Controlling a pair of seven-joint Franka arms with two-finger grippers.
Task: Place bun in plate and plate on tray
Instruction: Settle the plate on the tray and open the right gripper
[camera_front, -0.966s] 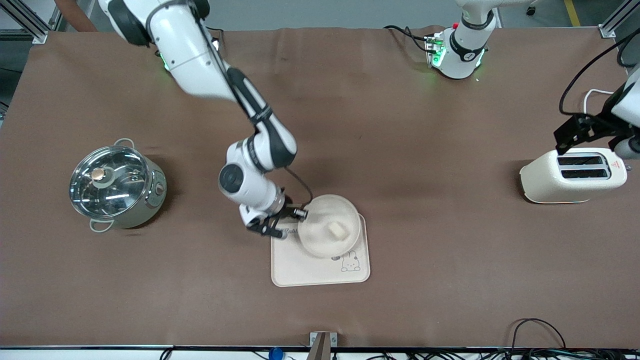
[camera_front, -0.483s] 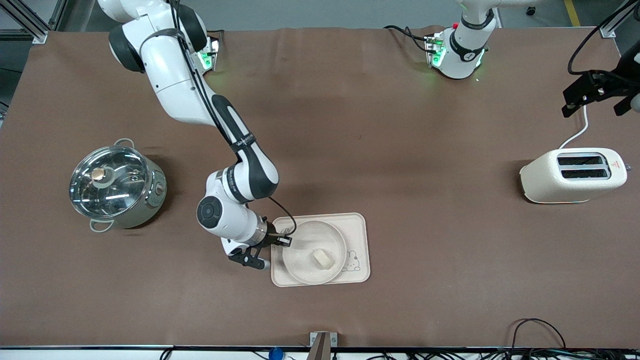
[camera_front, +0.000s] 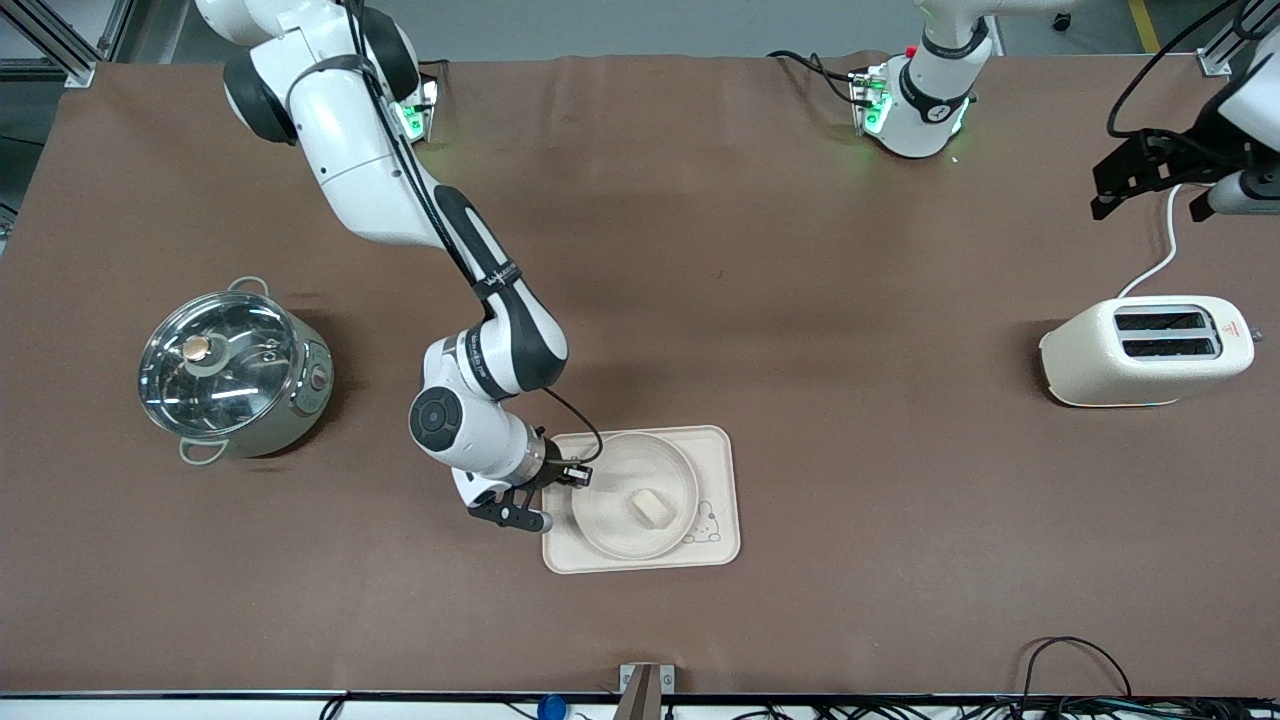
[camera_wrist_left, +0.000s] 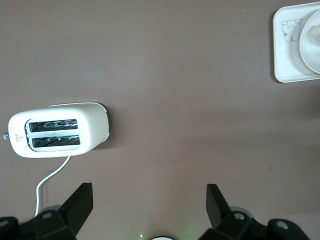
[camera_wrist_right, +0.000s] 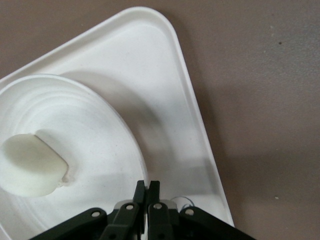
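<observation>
The bun is seen lying in the plate, which rests on the tray near the front camera. The right gripper, fingers closed on the plate's rim, is holding the plate. The left gripper, fingers spread wide, is kept waiting above the table near the toaster.

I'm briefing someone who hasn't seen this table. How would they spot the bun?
Find the cream rectangular tray with the rabbit drawing, nearer the front camera than the toaster. A round plate lies on it. The bun is the small pale chunk in that plate.
</observation>
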